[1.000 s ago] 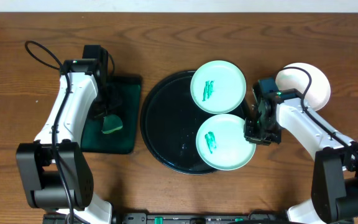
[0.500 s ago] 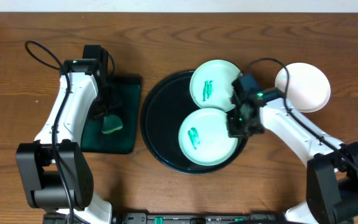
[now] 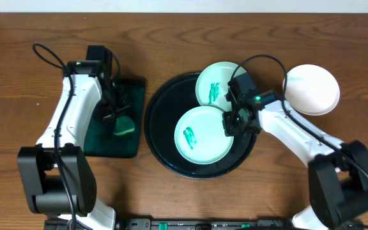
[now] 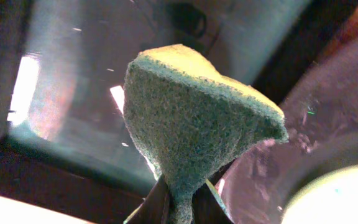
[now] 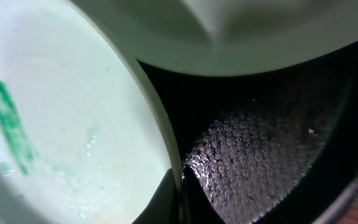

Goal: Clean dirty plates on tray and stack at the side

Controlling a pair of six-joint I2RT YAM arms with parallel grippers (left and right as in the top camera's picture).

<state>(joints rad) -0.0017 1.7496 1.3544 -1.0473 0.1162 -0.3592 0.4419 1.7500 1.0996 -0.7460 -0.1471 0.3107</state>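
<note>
The right gripper (image 3: 229, 125) is clamped on the right-hand rim of the front plate (image 3: 203, 135). In the right wrist view the thin edge of this plate (image 5: 73, 118) runs down between the two fingers (image 5: 161, 200), which are closed tight on it. The plate is light turquoise and lies flat inside the black tray (image 3: 155, 131), near the tray's middle. It carries a short green smear (image 3: 188, 136) left of its centre, with a few faint droplets beside it in the wrist view.

A second turquoise plate (image 3: 217, 84), also smeared green, sits at the tray's back right edge, just behind the gripper, and its rim overlaps the front plate's rim. A white plate (image 3: 312, 89) rests on the table (image 3: 18, 25), to the right of the tray.

The left gripper (image 4: 179, 202) is closed on a green sponge (image 4: 191, 118), pinching its narrow lower end, over the dark green tray (image 3: 104, 144) on the left.
</note>
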